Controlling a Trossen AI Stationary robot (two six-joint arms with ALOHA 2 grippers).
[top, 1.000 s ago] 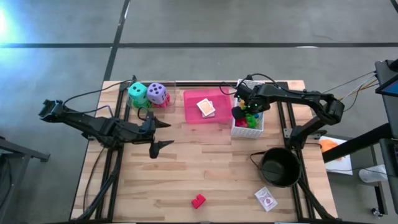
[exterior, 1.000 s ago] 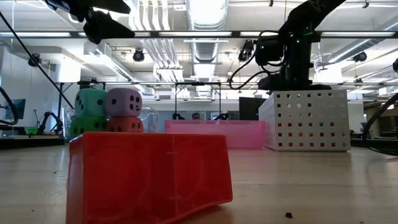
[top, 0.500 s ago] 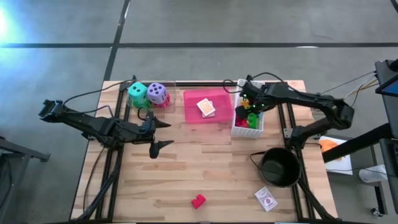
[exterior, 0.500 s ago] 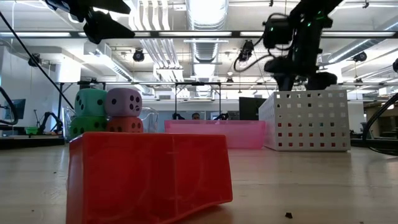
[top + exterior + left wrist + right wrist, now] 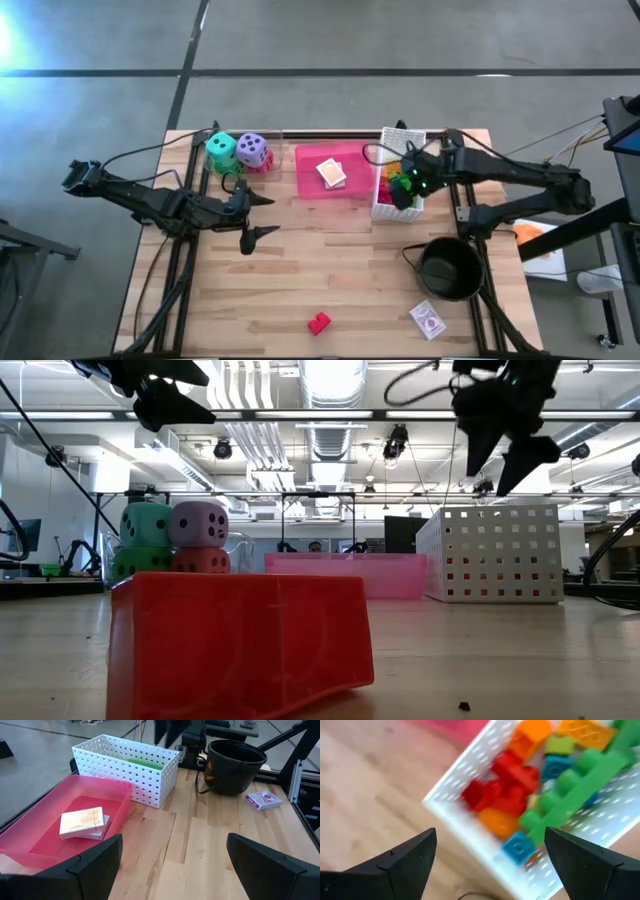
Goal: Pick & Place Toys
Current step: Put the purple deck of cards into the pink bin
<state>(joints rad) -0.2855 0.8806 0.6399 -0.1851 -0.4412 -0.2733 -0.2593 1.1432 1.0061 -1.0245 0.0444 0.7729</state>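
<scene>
Wood table point(image 5: 340, 270), lab behind; right gripper point(image 5: 505, 455) apart over basket point(image 5: 398, 208), left gripper point(image 5: 258, 215) apart, prob. idle.

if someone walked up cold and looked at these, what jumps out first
Probably the white basket heaped with bright plastic bricks at the table's far right, with the right gripper hanging open just above it. Next, the pink tray mid-table holding card packs, and the teal die and purple die stacked on others at the far left. The left gripper waits open over bare wood, and a lone red brick sits near the front edge.
</scene>
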